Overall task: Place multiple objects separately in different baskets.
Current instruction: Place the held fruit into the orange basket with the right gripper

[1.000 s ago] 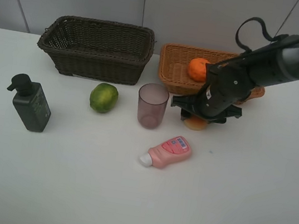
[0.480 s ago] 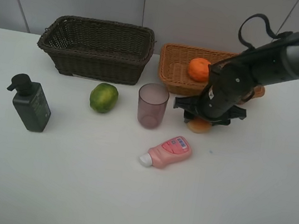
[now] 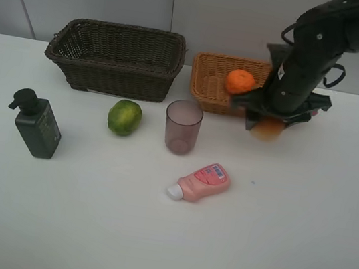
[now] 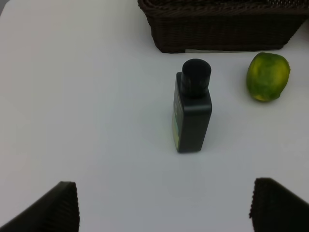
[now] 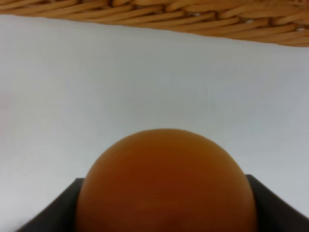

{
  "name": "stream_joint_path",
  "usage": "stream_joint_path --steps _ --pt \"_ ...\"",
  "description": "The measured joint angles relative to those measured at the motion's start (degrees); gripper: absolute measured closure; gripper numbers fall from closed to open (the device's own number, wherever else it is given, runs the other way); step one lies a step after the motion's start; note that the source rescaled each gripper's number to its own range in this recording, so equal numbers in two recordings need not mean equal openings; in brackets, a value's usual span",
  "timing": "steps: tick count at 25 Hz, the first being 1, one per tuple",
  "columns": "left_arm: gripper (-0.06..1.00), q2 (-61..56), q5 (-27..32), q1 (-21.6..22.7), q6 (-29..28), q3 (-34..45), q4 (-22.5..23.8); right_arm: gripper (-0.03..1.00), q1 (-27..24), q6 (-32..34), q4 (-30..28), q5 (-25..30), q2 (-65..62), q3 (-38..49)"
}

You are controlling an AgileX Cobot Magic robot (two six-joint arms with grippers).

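My right gripper (image 3: 270, 124) is shut on the red-orange peach-like fruit (image 3: 267, 128) and holds it above the table in front of the light orange-tan basket (image 3: 211, 78). The fruit fills the right wrist view (image 5: 166, 181), with the basket's wall (image 5: 154, 14) beyond. An orange (image 3: 239, 81) lies in that basket. The dark brown basket (image 3: 116, 57) stands to its left. The green round fruit (image 3: 124, 117), mauve cup (image 3: 183, 126), pink bottle (image 3: 201, 182) and dark green pump bottle (image 3: 36, 123) are on the table. My left gripper (image 4: 164, 205) is open, short of the pump bottle (image 4: 192, 106) and pointing toward it.
The white table (image 3: 150, 238) ends at a grey-white wall behind the baskets. In the left wrist view the green fruit (image 4: 268, 76) lies beside the dark basket (image 4: 222, 29).
My right gripper has lifted the peach-like fruit off the table and carried it right and back toward the tan basket. The left arm and other objects have not moved.
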Motion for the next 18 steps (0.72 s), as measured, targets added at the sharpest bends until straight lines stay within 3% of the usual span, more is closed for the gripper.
stream_joint_path --steps 6,18 --pt "0.03 0.0 0.0 0.0 0.0 0.0 0.0 0.78 -3.3 -9.2 5.7 6.6 0.1 -8.0" --pt "0.03 0.0 0.0 0.0 0.0 0.0 0.0 0.78 -10.2 -15.4 5.7 11.1 9.3 -25.7"
